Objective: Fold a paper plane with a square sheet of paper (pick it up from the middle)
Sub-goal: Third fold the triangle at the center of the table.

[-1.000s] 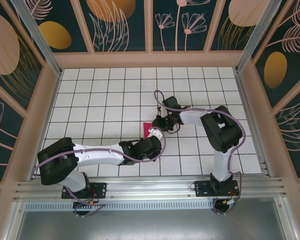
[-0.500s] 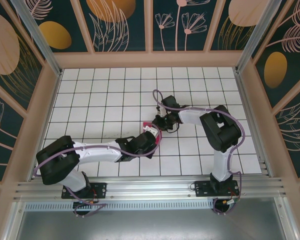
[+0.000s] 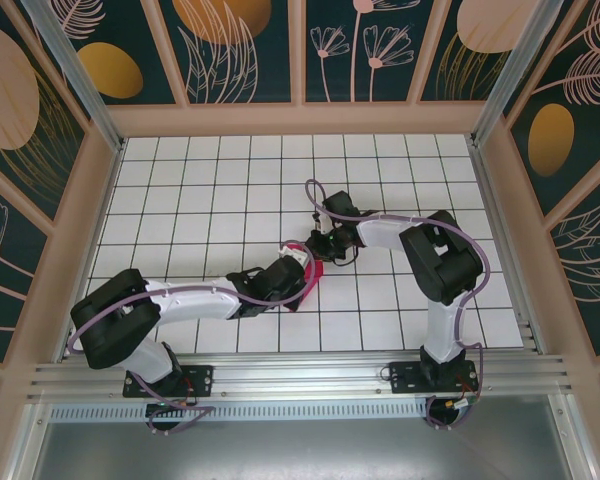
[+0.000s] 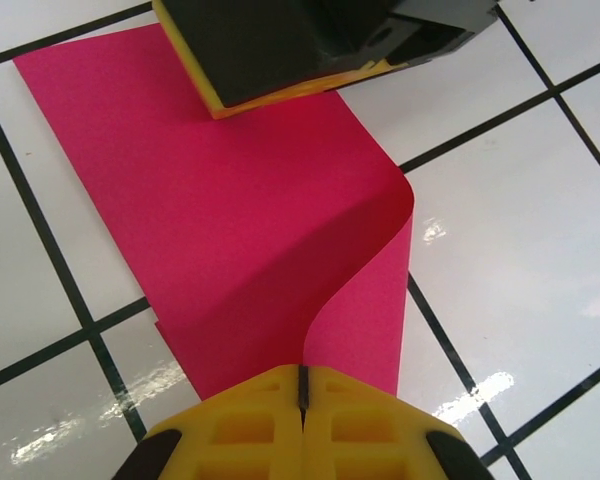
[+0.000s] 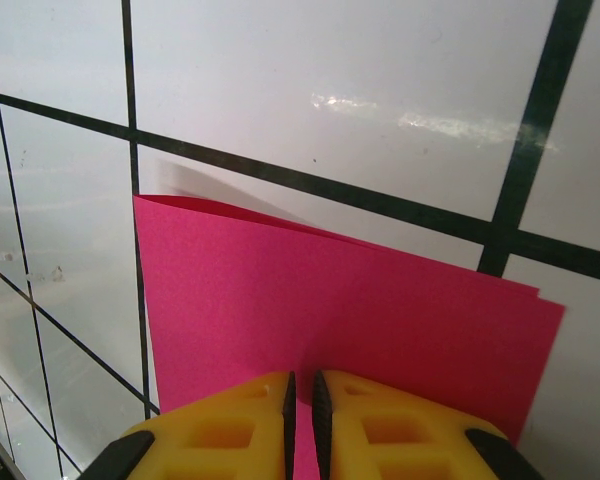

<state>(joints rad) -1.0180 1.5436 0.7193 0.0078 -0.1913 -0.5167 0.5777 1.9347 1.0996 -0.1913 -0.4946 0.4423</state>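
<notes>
The worktop [image 3: 200,190] is a white tiled surface with black grid lines [image 5: 310,185]. The left arm [image 3: 190,298] and right arm [image 3: 435,260] both reach toward its middle and meet there.

The square sheet of paper [image 3: 311,273] lies near the middle of the worktop, between the two arm ends. It is plain magenta-pink and folded over on itself. In the right wrist view, two layers show with their edges slightly offset at one corner. In the left wrist view, most of the sheet [image 4: 230,220] lies flat on the tiles, while one edge curls upward in a smooth bend.

The left fingers [image 4: 250,425] are clenched on this raised edge. The right fingers [image 5: 220,425] are slightly apart and press down on top of the folded sheet [image 5: 320,310], with the paper showing through the narrow gap between them.
</notes>
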